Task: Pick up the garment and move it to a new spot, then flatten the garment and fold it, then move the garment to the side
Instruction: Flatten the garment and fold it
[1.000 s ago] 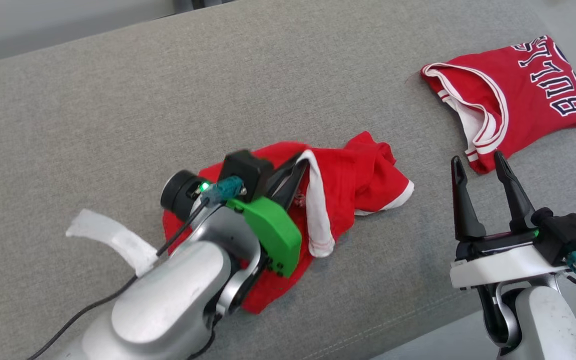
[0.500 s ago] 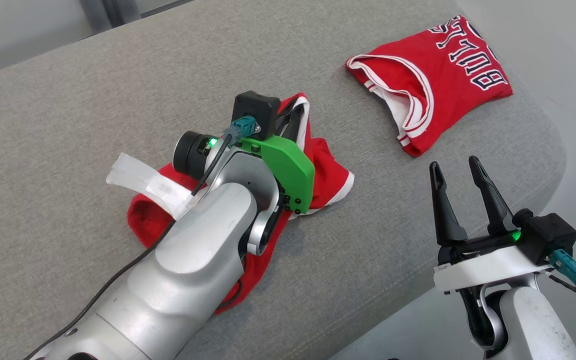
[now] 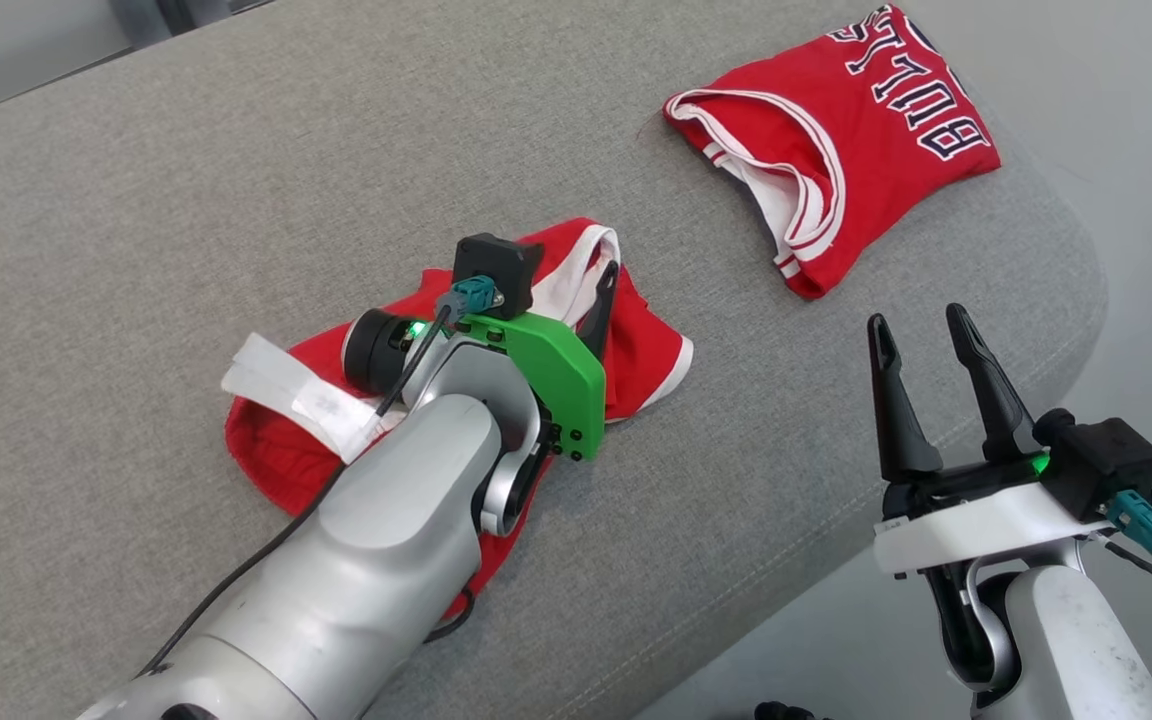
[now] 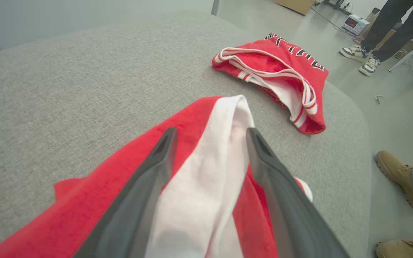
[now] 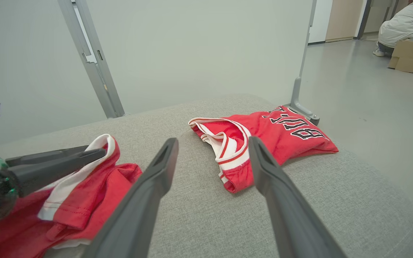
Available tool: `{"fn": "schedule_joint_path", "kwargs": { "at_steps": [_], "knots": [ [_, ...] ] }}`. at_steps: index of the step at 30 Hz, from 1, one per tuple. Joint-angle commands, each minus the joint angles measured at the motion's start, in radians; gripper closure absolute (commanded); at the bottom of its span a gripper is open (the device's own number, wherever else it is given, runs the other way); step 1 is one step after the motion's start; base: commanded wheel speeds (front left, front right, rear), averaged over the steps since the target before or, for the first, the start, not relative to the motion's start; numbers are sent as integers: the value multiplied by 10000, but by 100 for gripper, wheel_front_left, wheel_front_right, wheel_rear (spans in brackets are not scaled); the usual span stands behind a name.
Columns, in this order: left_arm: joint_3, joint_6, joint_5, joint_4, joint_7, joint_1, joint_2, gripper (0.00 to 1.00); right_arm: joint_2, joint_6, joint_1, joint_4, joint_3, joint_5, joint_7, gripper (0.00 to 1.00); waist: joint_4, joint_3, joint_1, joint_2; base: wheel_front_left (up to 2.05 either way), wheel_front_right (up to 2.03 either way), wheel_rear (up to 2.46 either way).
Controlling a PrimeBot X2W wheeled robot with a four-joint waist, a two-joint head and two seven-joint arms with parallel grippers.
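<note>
The right claw [image 3: 916, 320] hangs nearest, at the near edge of the grey padded surface [image 3: 186, 200], fingers spread and empty. Further in, the left claw [image 4: 210, 132] is down on the crumpled red garment [image 3: 651, 345] mid-surface, fingers wide apart astride its white band, apparently not pinching it. Beyond, near the far right corner, lies a folded red jersey [image 3: 836, 110], well apart
</note>
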Motion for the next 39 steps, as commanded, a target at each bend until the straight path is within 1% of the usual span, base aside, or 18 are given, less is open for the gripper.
{"fn": "schedule_joint_path", "kwargs": {
  "at_steps": [1, 5, 8, 11, 13, 16, 18, 20, 25, 31, 32, 33, 34, 35, 39],
  "knots": [
    [-97, 33, -160, -249, -199, -244, 15, 0, -16, -3, -1, -7, -77, -131, -24, 0, 310, -164, 0, -1, 0, 0, 0],
    [-172, 101, -323, -701, -493, -328, 14, 0, -21, -5, 121, -38, -176, -256, -24, 0, 580, -283, 0, -1, 0, 0, 0],
    [-359, 31, -387, -1292, -485, -127, 14, 0, -18, -3, 182, -111, -332, -377, -24, 0, 877, -351, 0, -1, 0, 0, 0],
    [-859, -166, -444, -2141, 123, 362, 116, 0, -19, -3, 256, -187, -450, -477, -24, 0, 1175, -399, 0, -1, 0, 0, 0],
    [-1212, -166, -401, -2839, 643, 580, 328, 0, -18, -3, 306, -225, -479, -540, -24, 0, 1329, -389, 0, -1, 0, 0, 0],
    [-1573, 153, -360, -3721, 1261, 997, 663, 0, -18, -3, 250, -263, -447, -569, -26, 0, 1465, -316, 0, -1, 0, 0, 0],
    [-1659, 477, -279, -4022, 1494, 1146, 959, 0, -18, -3, 187, -287, -404, -556, -24, 0, 1491, -256, 0, -1, 0, 0, 0],
    [-1643, 785, -248, -4190, 1631, 1253, 1167, 0, -19, -3, 130, -295, -354, -526, -24, 0, 1476, -193, 0, -1, 0, 0, 0],
    [-1645, 1223, -150, -4257, 1880, 1362, 1631, 0, -18, -3, 136, -259, -352, -461, -24, 0, 1325, -35, 0, -1, 0, 0, 0],
    [-1665, 1183, -294, -4341, 1956, 1400, 1609, 0, -17, -3, 39, -237, -320, -313, -24, 0, 1123, 105, 0, -1, 0, 0, 0],
    [-1677, 1181, -279, -4326, 1945, 1365, 1578, 1, -17, -3, 27, -230, -312, -289, -24, 0, 1089, 121, 0, -1, 0, 0, 0],
    [-1704, 1109, -299, -4315, 1909, 1320, 1481, 60, -19, -5, 21, -220, -294, -273, -24, 0, 1023, 144, 0, -1, 0, 0, 0],
    [-1718, 1094, -310, -4320, 1882, 1299, 1420, 86, -17, -3, 15, -211, -290, -249, -24, 0, 992, 152, 0, -1, 0, 0, 0],
    [-1714, 1072, -334, -4305, 1826, 1248, 1319, 100, -17, -3, -1, -199, -292, -220, -24, 0, 929, 169, 0, -1, 0, 0, 0],
    [-1653, 1085, -315, -4044, 1732, 1120, 1193, 100, -17, -5, -46, -193, -241, -168, -24, 0, 777, 226, 0, -1, 0, 0, 0]
  ]
}}
